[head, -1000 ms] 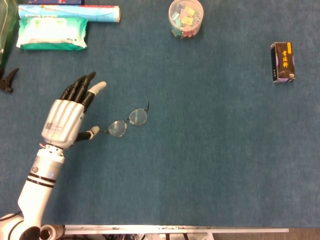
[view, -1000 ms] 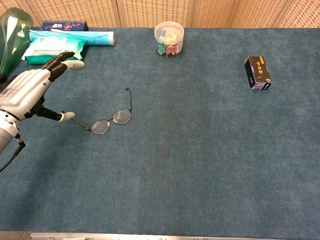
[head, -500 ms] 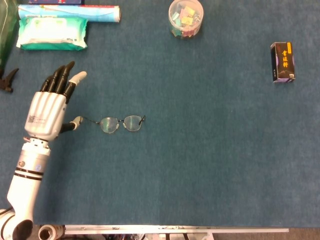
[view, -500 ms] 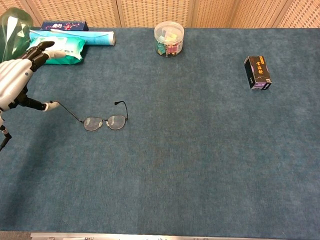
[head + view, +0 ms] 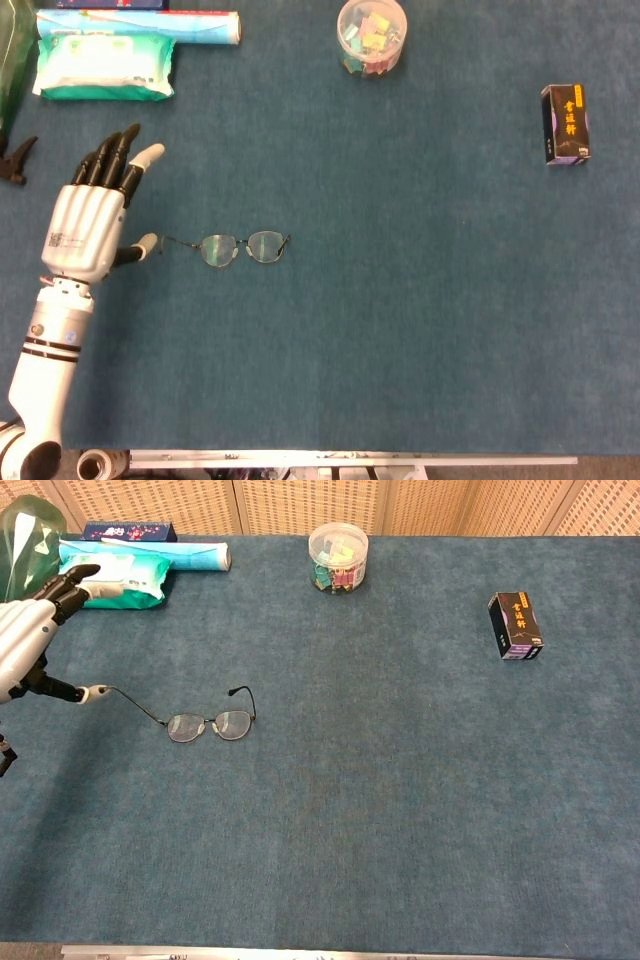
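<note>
Your left hand [image 5: 88,225] lies flat over the blue bench [image 5: 420,300] at its left side, palm down, with the fingers [image 5: 112,160] stretched out and close together, and it holds nothing. The tip of the thumb [image 5: 146,242] is at the end of one temple arm of the eyeglasses [image 5: 240,246]; I cannot tell whether it touches the arm or is only just beside it. The eyeglasses lie on the bench to the right of your hand, with thin wire frame and both temple arms unfolded, one pointing to the thumb.

Your right hand does not show in either view.

At the far left edge of the bench there is a pack of wet wipes [image 5: 104,66], and behind it a light blue roll [image 5: 140,27]. A round clear tub with colourful clips [image 5: 372,35] stands at the far edge near the middle. A small black box [image 5: 565,124] stands well apart at the right side.
</note>
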Available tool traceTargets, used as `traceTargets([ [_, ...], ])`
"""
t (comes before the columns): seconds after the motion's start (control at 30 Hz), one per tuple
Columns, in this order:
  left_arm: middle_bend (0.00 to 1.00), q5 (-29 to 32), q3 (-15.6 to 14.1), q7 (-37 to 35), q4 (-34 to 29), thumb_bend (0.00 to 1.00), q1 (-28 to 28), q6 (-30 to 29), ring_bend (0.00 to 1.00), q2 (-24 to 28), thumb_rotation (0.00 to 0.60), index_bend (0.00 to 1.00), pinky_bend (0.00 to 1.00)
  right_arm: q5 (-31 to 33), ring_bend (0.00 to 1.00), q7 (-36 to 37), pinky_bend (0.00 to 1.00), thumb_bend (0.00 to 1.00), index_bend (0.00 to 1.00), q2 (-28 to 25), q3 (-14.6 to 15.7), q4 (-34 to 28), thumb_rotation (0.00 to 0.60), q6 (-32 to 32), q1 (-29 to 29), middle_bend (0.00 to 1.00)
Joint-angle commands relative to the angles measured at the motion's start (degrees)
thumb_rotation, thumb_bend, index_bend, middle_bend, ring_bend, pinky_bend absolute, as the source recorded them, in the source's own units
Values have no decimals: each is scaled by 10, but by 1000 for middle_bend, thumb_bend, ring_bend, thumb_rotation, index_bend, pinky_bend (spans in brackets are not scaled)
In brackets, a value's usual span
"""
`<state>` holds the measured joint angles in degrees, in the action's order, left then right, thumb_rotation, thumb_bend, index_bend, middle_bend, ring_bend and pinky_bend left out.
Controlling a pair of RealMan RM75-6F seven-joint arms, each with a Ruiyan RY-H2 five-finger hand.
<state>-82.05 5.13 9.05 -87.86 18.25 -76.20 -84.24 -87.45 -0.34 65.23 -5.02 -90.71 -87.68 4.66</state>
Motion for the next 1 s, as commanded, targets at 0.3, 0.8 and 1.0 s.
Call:
traceTargets([
  [0.3, 0, 12, 10, 16, -6, 133, 9, 8, 3, -7, 600, 138, 136, 0, 356, 3, 600, 157, 507, -2, -1, -4, 600, -5, -2, 468],
  [0.8, 0, 14, 15, 56, -12, 133, 34, 25, 4, -42, 600, 138, 136, -5, 356, 10, 600, 157, 507, -8, -3, -12, 600, -15, -5, 468],
  [1.0, 0, 21, 13, 60, 3, 133, 40, 34, 3, -59, 600, 138, 136, -6, 356, 14, 600, 157, 507, -13, -6, -17, 600, -23, -8, 468],
])
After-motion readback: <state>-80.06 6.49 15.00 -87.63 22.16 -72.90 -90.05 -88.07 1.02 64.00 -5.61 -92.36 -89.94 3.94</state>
